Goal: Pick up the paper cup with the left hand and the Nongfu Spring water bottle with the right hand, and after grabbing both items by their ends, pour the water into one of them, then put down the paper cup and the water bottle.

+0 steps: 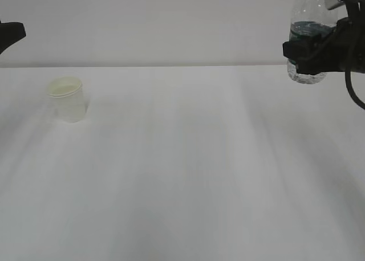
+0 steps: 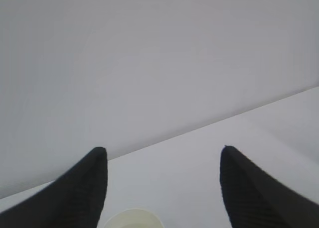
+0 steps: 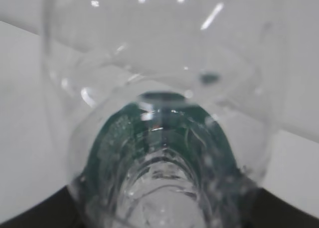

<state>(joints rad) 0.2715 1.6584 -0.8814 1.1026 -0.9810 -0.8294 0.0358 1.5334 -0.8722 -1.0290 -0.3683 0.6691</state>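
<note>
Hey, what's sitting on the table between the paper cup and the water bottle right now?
Nothing: bare white table separates the paper cup from the raised bottle, as the exterior view shows.

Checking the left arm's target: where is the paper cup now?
The paper cup stands alone, upright on the table's far left in the exterior view, untouched.
</note>
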